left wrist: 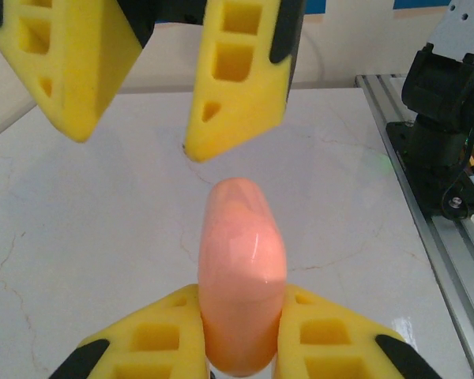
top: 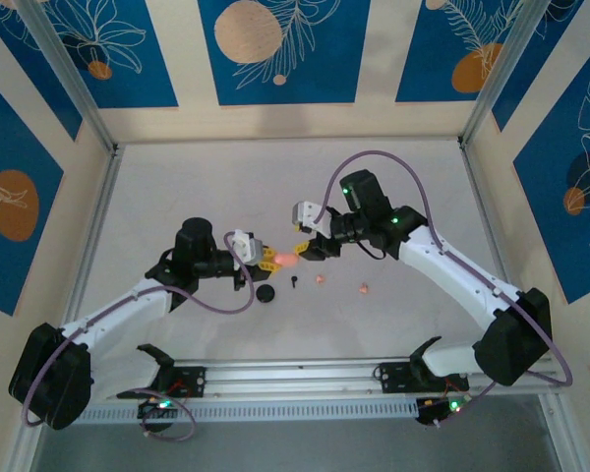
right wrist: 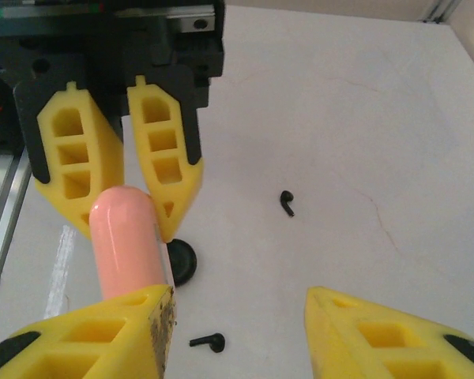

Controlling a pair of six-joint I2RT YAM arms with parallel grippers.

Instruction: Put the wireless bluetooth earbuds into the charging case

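Two black earbuds [right wrist: 287,203] [right wrist: 209,342], two pink earbuds [top: 320,279] [top: 364,289], pink case [right wrist: 128,237], black case [right wrist: 183,262].

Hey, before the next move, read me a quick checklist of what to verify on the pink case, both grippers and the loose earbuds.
1. Left gripper clamped on the pink case: ok.
2. Right gripper open, nothing between its jaws: ok.
3. Case centred between the right gripper's fingers: not ok, it lines up with one finger.
4. Case lid open to take earbuds: not ok, it looks closed.
5. Black earbuds lying free on the table: ok.
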